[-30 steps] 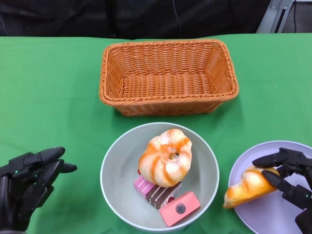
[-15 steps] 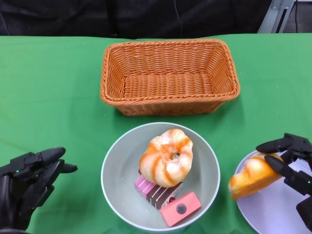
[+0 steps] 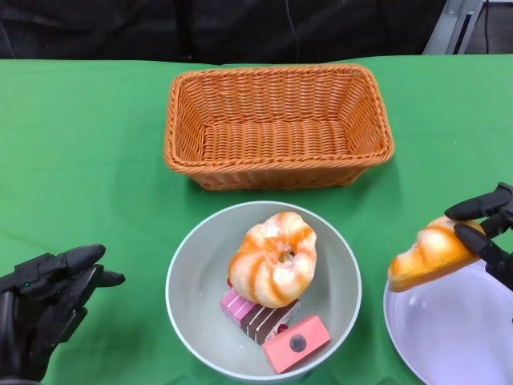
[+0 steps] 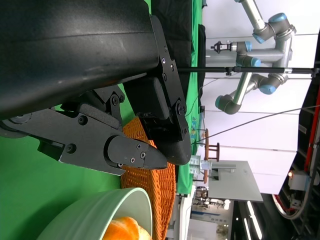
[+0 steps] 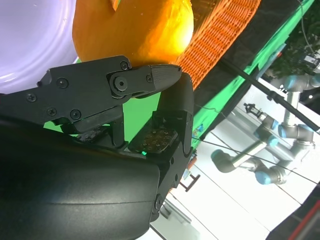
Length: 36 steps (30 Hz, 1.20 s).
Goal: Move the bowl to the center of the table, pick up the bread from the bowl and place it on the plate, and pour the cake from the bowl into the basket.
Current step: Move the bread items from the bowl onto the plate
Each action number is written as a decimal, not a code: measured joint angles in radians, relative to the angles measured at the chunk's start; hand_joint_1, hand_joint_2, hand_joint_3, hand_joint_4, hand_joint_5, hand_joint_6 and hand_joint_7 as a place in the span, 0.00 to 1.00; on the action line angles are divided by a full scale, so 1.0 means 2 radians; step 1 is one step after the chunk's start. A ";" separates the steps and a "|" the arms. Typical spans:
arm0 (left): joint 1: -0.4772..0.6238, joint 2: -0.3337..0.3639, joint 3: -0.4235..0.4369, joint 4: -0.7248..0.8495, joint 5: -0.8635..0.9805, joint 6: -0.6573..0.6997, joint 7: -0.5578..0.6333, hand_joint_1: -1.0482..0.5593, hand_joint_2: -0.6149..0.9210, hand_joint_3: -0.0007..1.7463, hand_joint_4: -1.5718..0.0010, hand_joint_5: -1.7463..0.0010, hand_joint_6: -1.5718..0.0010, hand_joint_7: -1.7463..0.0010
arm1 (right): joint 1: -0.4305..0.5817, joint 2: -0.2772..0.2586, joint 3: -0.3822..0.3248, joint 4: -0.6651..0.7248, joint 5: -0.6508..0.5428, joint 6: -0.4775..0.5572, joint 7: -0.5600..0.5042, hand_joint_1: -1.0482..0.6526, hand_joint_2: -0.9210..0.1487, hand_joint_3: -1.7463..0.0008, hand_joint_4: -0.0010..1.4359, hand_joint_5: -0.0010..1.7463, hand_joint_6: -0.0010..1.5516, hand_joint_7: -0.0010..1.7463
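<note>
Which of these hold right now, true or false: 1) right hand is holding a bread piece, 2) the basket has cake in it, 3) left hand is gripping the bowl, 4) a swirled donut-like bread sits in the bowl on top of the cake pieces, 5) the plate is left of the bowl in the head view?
1) True. The right hand holds a bread piece above the plate's edge.
2) False. The basket holds nothing visible; the cake pieces lie in the bowl.
3) False. The left hand holds nothing and sits apart from the bowl, to its left.
4) True. The swirled bread rests on the cake pieces.
5) False. The plate is at the lower right, right of the bowl.
</note>
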 measured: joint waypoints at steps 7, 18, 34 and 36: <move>0.000 0.000 0.002 0.000 0.000 0.000 0.000 0.47 1.00 0.07 0.41 0.51 0.17 1.00 | 0.004 -0.004 -0.007 -0.008 0.003 0.005 0.013 0.53 0.00 0.94 0.49 0.77 0.44 0.60; 0.000 0.004 0.005 0.001 0.000 0.000 0.000 0.47 1.00 0.08 0.41 0.52 0.18 1.00 | 0.036 -0.017 -0.010 -0.017 0.011 0.019 0.050 0.54 0.00 0.96 0.52 0.74 0.46 0.56; -0.001 0.005 0.009 0.006 -0.002 0.000 -0.009 0.47 1.00 0.08 0.41 0.53 0.18 1.00 | 0.059 -0.023 -0.016 -0.126 0.009 0.183 0.091 0.52 0.00 0.94 0.50 0.82 0.46 0.55; -0.001 0.005 0.009 0.006 -0.002 0.000 -0.009 0.47 1.00 0.08 0.41 0.53 0.18 1.00 | 0.059 -0.023 -0.016 -0.138 0.009 0.205 0.094 0.51 0.00 0.94 0.49 0.82 0.46 0.55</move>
